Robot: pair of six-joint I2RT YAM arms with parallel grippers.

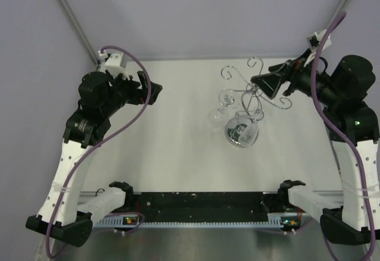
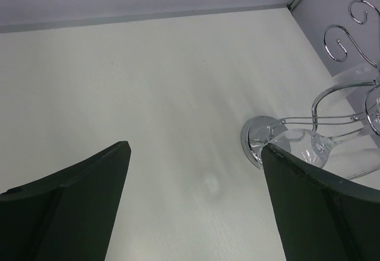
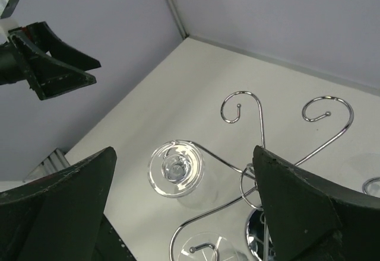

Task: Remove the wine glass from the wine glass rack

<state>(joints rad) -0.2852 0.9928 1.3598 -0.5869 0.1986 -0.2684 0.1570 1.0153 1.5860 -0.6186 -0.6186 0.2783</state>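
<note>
The wine glass (image 1: 218,114) hangs upside down from a left arm of the chrome wine glass rack (image 1: 240,133), right of the table's middle. In the right wrist view its round foot (image 3: 176,169) sits in a curled arm of the rack (image 3: 261,121), straight ahead of my open, empty right gripper (image 3: 184,151). My right gripper (image 1: 267,90) hovers over the rack's far right side. My left gripper (image 1: 155,93) is open and empty, well left of the rack. The left wrist view (image 2: 195,148) shows bare table between its fingers and the rack's base (image 2: 254,139) by the right finger.
A second clear glass foot (image 3: 208,252) hangs on a nearer rack arm. Empty scroll-ended arms (image 3: 323,110) reach towards the back wall. The left gripper (image 3: 53,65) shows at the far left of the right wrist view. A black strip (image 1: 202,204) runs along the table's near edge.
</note>
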